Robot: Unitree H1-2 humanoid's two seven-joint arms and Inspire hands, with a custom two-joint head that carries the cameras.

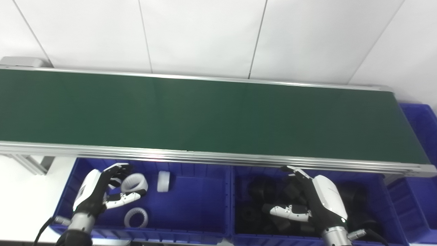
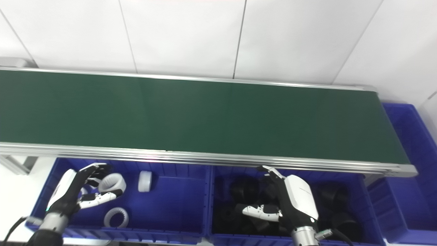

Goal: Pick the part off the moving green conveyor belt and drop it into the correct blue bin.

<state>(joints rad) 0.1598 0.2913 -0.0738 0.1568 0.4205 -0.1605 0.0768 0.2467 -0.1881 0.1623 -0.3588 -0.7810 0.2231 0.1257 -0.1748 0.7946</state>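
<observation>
I see no part on the green conveyor belt (image 1: pixel 211 116); its matte dark surface runs bare between two ribbed aluminium rails, the near rail (image 1: pixel 218 159) overhanging the back edges of the bins below. The parts I can see lie in the bins: in the left blue bin (image 1: pixel 191 201) three white ring-shaped pieces, one toothed ring (image 1: pixel 136 217) lying flat near the front wall, one plain white ring (image 1: pixel 163 181) standing on edge toward the back, and one larger white ring (image 1: pixel 135 182) just beside my left hand (image 1: pixel 99 193). That hand hovers over the bin's left end, fingers spread and curled loosely, thumb reaching under the larger ring; I cannot tell whether it touches or grips the ring. My right hand (image 1: pixel 312 201) hangs over the right blue bin (image 1: pixel 239 191), open with fingers apart and pointing up toward the rail, holding nothing that I can make out. Beneath it lies a heap of black parts (image 1: pixel 259 205), rounded and dull, their outlines hard to separate. Both bins are glossy ribbed plastic, touching side by side, with plenty of bare floor in the middle of the left one. A third blue bin (image 1: pixel 421 136) sits past the belt's right end. White panelled wall (image 1: pixel 218 34) closes the back.
</observation>
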